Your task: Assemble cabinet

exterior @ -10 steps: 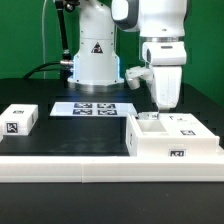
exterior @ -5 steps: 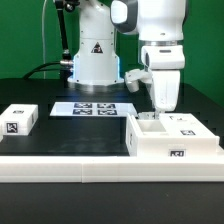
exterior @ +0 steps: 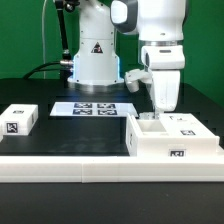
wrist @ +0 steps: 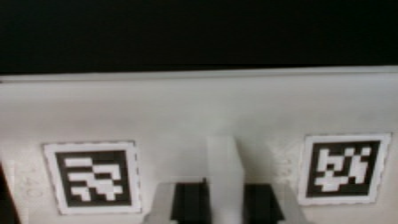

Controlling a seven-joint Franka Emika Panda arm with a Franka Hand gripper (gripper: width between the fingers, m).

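The cabinet [exterior: 172,141] is a large white box with tags at the front of the exterior view's right. My gripper [exterior: 156,112] points straight down at its rear left corner. In the wrist view the gripper [wrist: 224,205] has its two dark fingers [wrist: 187,205] close on either side of a thin white upright wall of the cabinet [wrist: 196,110], between two black-and-white tags. The fingers appear pressed against that wall. The fingertips are hidden behind the cabinet in the exterior view.
A small white tagged block [exterior: 20,118] lies at the exterior view's left. The marker board [exterior: 92,108] lies flat at the middle back. A long white border rail [exterior: 90,170] runs along the front. The robot's base [exterior: 95,55] stands behind.
The hand shifted very slightly over the cabinet's corner a second ago and has since sunk slightly and closed its fingers on the wall. The cabinet and the small block have not moved.
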